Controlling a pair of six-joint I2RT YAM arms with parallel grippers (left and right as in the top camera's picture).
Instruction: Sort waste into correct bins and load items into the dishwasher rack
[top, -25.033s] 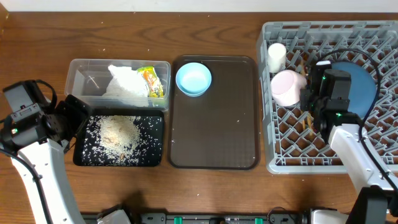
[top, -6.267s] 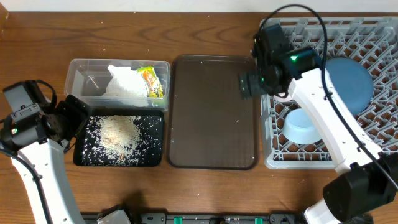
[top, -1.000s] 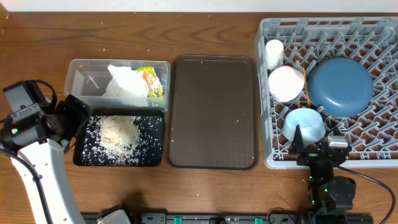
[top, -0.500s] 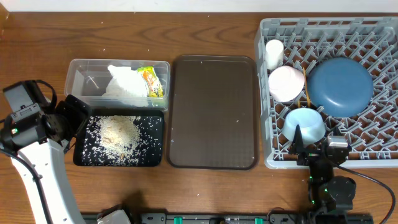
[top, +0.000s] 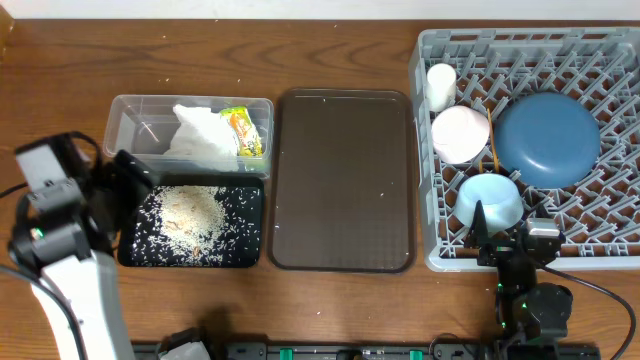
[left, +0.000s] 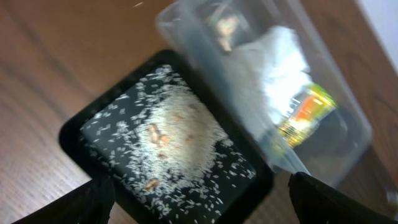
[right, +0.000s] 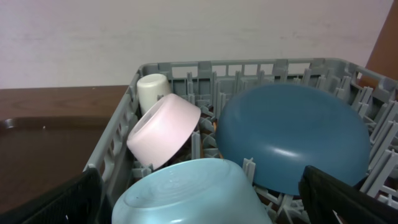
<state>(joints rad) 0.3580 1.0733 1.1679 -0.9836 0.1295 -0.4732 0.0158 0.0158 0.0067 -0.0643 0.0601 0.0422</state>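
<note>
**Sorting and loading look finished; arms empty**

Wooden bench (top: 340, 300), pale wall behind the rack in the right wrist view.

- Rack (top: 430, 150), right side of the bench. It holds the plate (top: 548, 138) leaning on the pegs, the white bowl (top: 460, 134) tipped on its side just beside the plate, the cup (top: 441, 85) in the far corner and the blue bowl (top: 490, 200) upside down near the front edge. A thin wooden sliver between white bowl and plate is likely the chopsticks (top: 493, 155), mostly hidden.
- Tub (top: 130, 115), left: napkin (top: 205, 130) and wrapper (top: 245, 130) inside, side by side.
- Black tray (top: 250, 225), touching the tub's near side: rice (top: 190, 212) heaped in the middle, loose grains around it.
- Brown tray (top: 345, 180), between bins and rack, carries no items. It shows a few pale specks, too small to identify.
- Left end effector (left: 199, 205) hangs over the black tray, fingers apart, nothing held.
- Right end effector (right: 199, 211) sits low at the rack's front edge facing the blue bowl, fingers apart, nothing held.

Judgement: every item appears placed, so this is the closing step. The next move calls only for backing both arms clear, the right one without nudging the blue bowl. If the specks are rice, they would want a fine pinch.
</note>
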